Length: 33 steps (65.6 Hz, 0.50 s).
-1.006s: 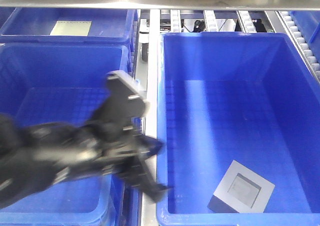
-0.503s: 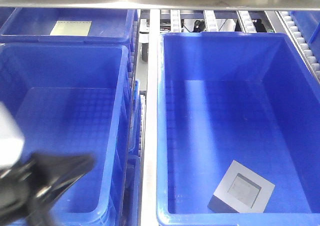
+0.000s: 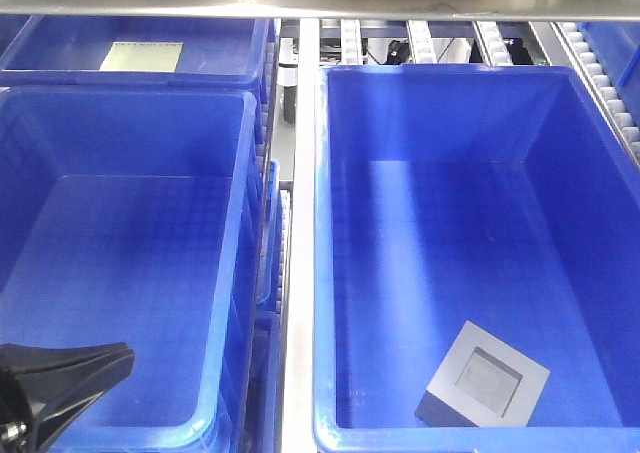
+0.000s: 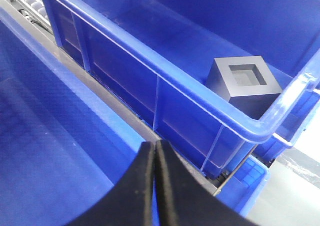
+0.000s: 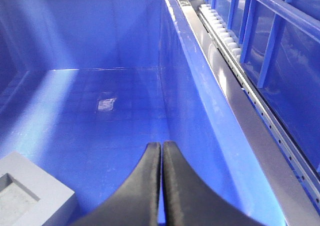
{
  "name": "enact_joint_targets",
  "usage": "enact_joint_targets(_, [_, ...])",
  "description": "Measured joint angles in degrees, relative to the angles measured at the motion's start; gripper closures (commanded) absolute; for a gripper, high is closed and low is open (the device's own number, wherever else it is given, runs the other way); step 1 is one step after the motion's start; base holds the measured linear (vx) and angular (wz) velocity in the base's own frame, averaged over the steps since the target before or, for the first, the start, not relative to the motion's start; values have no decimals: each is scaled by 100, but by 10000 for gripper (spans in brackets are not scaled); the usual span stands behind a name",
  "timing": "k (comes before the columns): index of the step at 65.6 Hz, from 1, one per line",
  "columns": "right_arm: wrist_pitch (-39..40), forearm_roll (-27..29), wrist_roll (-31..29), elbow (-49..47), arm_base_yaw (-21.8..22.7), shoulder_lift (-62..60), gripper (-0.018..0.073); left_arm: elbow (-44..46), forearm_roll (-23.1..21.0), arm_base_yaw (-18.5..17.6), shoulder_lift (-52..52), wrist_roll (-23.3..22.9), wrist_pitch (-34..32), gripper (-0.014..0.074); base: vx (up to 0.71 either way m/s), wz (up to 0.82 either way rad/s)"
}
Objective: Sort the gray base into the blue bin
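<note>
Left tool [image 4: 155,148], black fingers pressed together and holding nothing, sits low over the left-hand blue plastic crate [image 3: 250,173]. In the big bright-blue plastic bin [image 3: 322,273] on the right, the small light-gray boxy base [image 3: 483,378] lies near the middle of its front edge. Right tool [image 5: 162,148] is pinched together, empty, outside that bin.

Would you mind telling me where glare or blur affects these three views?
Front view: a pale streak of glare runs down the blue bin's floor; gray base sharp. Left wrist view: the shut left claw is soft-edged. Right wrist view: small bright patch on the floor.
</note>
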State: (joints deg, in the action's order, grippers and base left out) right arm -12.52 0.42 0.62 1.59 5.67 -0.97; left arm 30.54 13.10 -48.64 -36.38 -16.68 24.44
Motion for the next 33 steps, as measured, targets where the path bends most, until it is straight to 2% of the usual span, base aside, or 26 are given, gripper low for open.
enact_joint_targets(24, [0, 0, 0, 0, 0, 0, 564, -2, 0, 0, 0, 20, 0, 596, 0, 0])
enact_joint_targets(33, [0, 0, 0, 0, 0, 0, 564, -2, -255, 0, 0, 443, -5, 596, 0, 0])
